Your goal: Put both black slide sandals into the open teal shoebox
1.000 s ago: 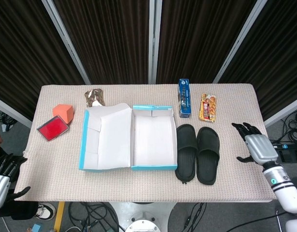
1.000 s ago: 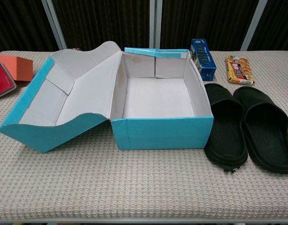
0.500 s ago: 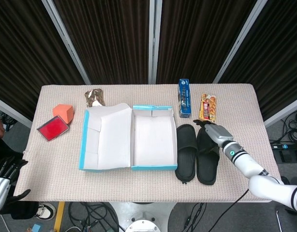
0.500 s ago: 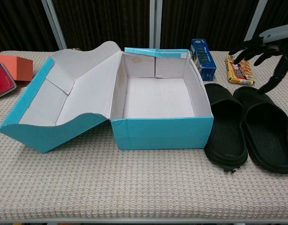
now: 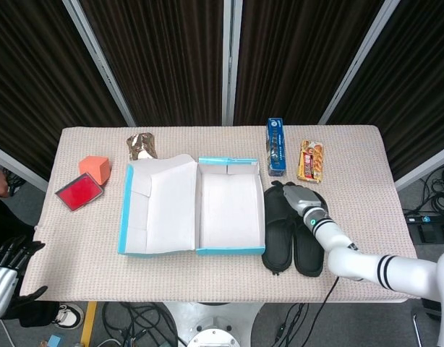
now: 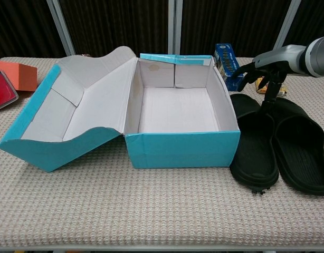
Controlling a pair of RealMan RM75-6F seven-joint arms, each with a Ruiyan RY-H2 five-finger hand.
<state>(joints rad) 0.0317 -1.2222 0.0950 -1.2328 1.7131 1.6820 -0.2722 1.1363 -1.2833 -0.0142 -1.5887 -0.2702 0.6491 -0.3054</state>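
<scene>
Right hand (image 6: 265, 66) hovers, fingers (image 6: 269, 87) seemingly spread.

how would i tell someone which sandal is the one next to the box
Start at the open teal shoebox in the middle of the table. Two black slide sandals lie side by side just to its right. The one meant is the sandal nearer the box, alongside its right wall; its twin lies on the far side, away from the box.
</scene>
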